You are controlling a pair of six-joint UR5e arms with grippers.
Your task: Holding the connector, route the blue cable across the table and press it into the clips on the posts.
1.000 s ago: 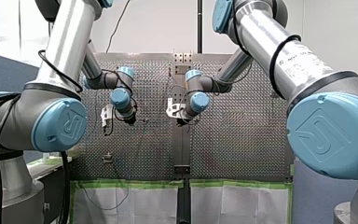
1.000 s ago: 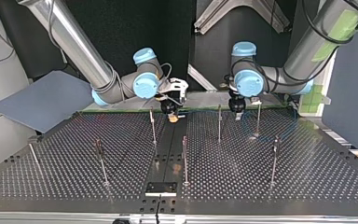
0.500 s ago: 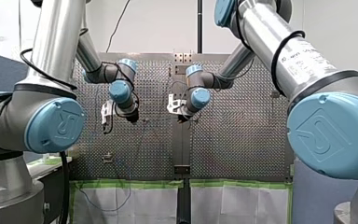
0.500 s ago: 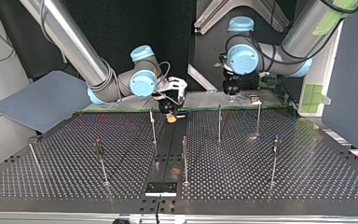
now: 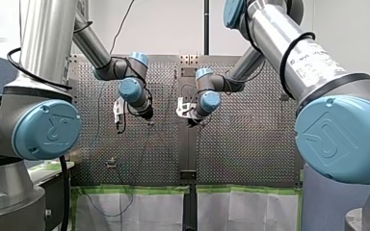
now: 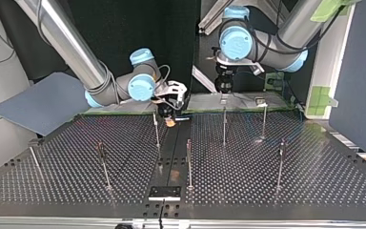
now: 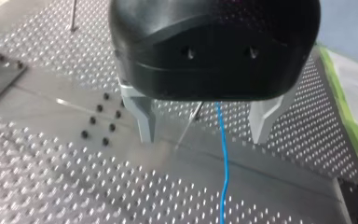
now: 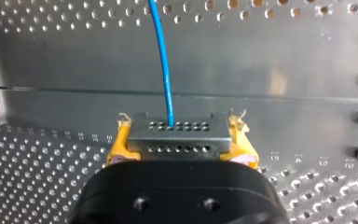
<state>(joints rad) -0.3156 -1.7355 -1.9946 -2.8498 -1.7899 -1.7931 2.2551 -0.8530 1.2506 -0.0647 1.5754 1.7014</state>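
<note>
Right wrist view: my right gripper (image 8: 177,144) clamps the connector (image 8: 177,133) between yellow-padded fingers (image 8: 119,145) near the middle of the tabletop's (image 8: 284,60) arm-side edge, so the blue cable (image 8: 162,56) trails freely ahead. My left gripper (image 7: 207,128) straddles the cable, fingers released, probably to guide it.

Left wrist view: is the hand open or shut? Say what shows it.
Open. The left hand's two metal fingers stand well apart, and the blue cable runs between them touching neither.
</note>
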